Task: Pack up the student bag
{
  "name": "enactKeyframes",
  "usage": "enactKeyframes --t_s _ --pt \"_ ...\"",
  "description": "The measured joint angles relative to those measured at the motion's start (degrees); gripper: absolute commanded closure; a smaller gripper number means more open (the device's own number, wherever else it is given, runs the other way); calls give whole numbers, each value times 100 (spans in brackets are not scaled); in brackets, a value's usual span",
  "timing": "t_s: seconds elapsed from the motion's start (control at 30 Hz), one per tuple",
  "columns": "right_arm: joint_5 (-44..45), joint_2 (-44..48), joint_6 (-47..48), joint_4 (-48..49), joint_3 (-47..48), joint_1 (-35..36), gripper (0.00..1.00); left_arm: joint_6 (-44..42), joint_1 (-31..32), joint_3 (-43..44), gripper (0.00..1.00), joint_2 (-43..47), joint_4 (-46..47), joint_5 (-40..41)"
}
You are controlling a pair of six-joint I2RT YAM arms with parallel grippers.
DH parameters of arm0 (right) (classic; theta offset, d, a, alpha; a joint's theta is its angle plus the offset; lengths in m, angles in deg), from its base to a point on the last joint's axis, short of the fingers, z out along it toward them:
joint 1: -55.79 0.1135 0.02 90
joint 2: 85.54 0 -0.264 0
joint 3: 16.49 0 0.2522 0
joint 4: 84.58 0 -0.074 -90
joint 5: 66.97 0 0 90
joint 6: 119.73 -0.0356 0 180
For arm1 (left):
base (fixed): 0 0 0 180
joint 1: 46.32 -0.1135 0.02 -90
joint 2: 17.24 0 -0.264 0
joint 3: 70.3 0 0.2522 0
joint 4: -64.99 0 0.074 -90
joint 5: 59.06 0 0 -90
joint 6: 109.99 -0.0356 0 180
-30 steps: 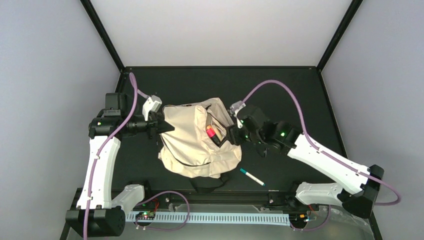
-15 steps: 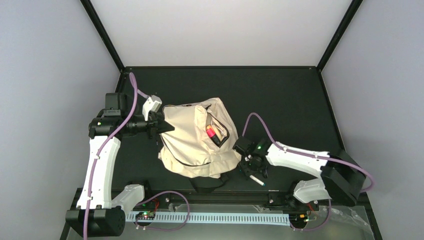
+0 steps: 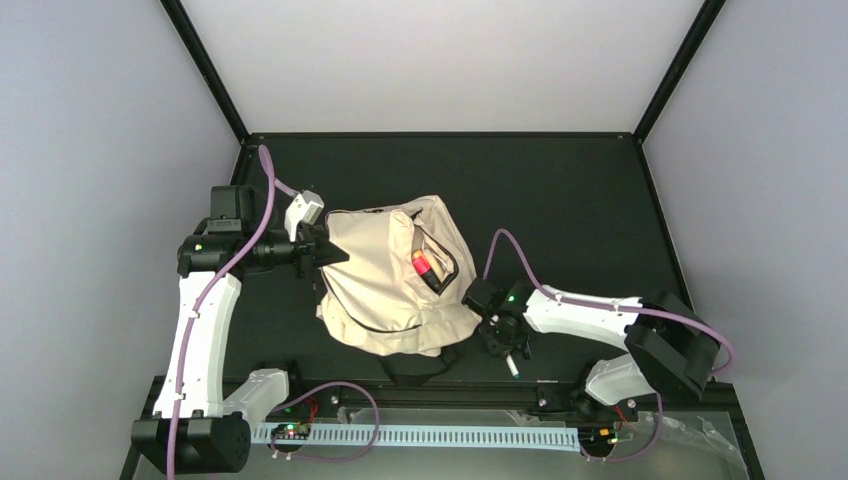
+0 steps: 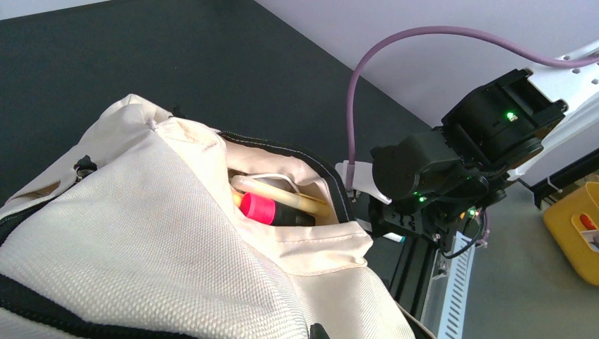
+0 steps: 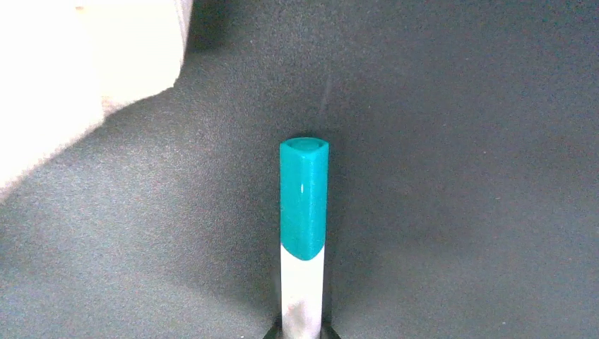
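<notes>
1. Half hidden from you: jaws of the right gripper (image 3: 503,346), cropped, clamped on the teal-capped pen (image 5: 304,205).
2. You see the student bag (image 3: 380,290) mid-table, long axis far-to-near, open mouth facing right; left gripper (image 3: 322,250) pinches its left edge.

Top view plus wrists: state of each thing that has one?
student bag: main zip open, items inside.
red-capped marker: capped, lying in the bag's opening.
teal-capped pen: capped, gripped at its white end.
left claw: shut on the bag's left edge.
right claw: shut on the pen.
</notes>
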Motion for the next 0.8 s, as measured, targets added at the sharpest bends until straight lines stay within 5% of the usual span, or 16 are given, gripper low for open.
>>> enactKeyframes --t_s 0.37,0.57,0.8 --pt "866 837 -304 -168 105 35 99 0 0 0 98 -9 0 -2" --pt "1725 1495 -107 -487 1370 35 99 0 -2 0 98 -9 2 -2" --pt "1628 1386 1032 1718 2192 63 99 0 -2 0 98 -9 4 0"
